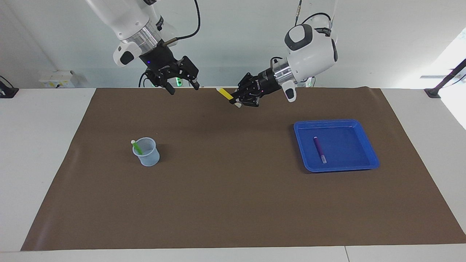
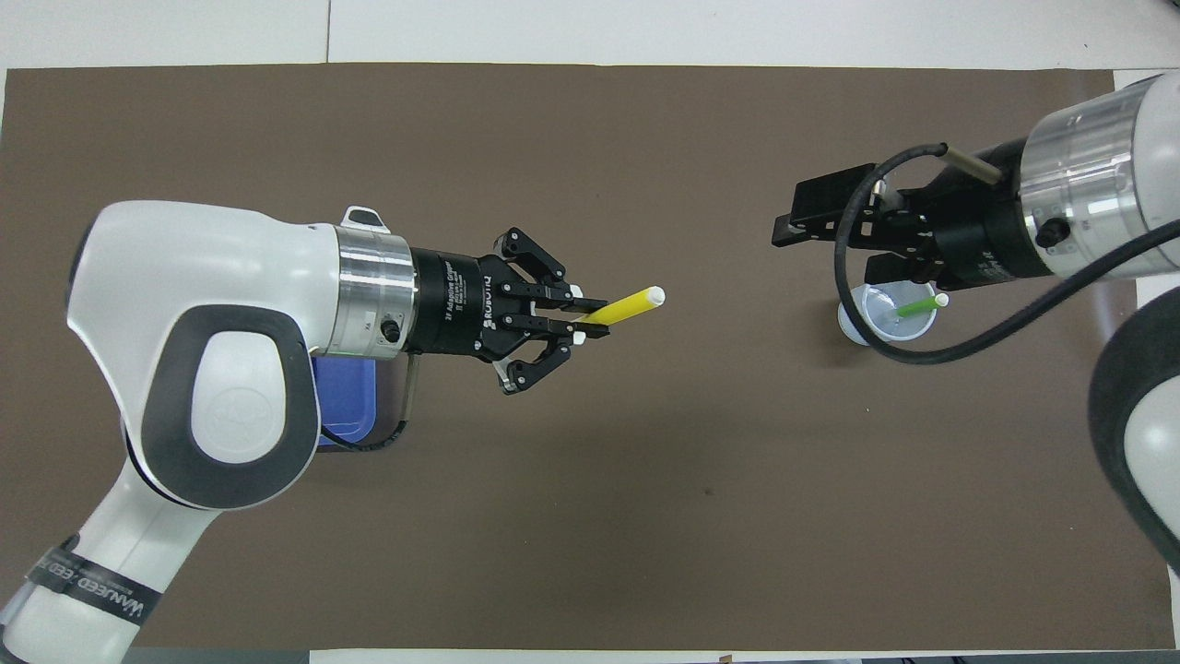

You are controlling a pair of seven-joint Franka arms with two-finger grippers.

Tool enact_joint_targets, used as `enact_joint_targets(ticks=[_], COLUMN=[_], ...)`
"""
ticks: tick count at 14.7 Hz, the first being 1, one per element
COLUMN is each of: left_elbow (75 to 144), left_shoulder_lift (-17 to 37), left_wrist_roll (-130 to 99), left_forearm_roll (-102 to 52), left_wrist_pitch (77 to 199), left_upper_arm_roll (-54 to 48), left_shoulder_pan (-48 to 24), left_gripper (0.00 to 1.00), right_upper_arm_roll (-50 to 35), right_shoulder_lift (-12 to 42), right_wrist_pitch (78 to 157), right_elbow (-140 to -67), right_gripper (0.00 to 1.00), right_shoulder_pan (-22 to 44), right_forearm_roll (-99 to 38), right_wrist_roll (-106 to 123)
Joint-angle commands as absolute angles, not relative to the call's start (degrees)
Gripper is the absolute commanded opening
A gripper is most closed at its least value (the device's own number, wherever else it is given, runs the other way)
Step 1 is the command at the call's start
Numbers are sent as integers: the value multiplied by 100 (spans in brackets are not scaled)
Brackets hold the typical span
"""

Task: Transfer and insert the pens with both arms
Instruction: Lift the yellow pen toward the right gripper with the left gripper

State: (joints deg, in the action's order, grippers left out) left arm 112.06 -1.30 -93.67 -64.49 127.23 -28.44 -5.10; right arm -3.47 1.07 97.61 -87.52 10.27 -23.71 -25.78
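The left gripper is pinched shut on the yellow pen, up in the air over the mat near its middle. It holds the pen close to one end, and most of the shaft sticks out toward the right arm with its pale tip leading. The pen points roughly level, tilted a little upward.

The right gripper hangs spread wide and empty above the mat, over the cup in the overhead view, with a clear gap to the yellow pen.

The cup, a small clear one, stands on the mat toward the right arm's end, with the green pen leaning inside it, pale end up. The tray, blue and shallow, sits toward the left arm's end; the purple pen lies flat on its floor, apart from the walls.

I judge the pens to be light, stiff and smooth: a firm pinch will not bend one, but a round, slick barrel can twist or slide between flat fingertips. For a hand-over, the right gripper would do best to take the free shaft near its middle, clear of the left fingertips, squarely across the barrel. The cup looks light and easy to tip, so a pen should go in from above rather than push against the rim. The purple pen, lying flat, is best taken mid-barrel, fingers across it.
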Motion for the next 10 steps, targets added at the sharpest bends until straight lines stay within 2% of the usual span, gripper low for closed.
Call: enact_joint_targets(ticks=[1,10], left_elbow=[11566,11777], left_shoulder_lift=[-422,-510], left_wrist_roll=[-9466,-9466], left_forearm_roll=[-6846,-7356], left_wrist_pitch=[13148,13781], left_upper_arm_roll=[-2769,-2769], left_shoulder_pan=[-764,-1160], left_gripper=[0,0], right_upper_arm_roll=[-360,-369], right_shoulder_lift=[114,44], right_wrist_pitch=[9957,10090], right_elbow=[-8859,-9202], right_gripper=[100,98], right_shoulder_pan=[1204,1582], right_forearm_roll=[-2496,-2470], right_wrist_roll=[-2838,-2848])
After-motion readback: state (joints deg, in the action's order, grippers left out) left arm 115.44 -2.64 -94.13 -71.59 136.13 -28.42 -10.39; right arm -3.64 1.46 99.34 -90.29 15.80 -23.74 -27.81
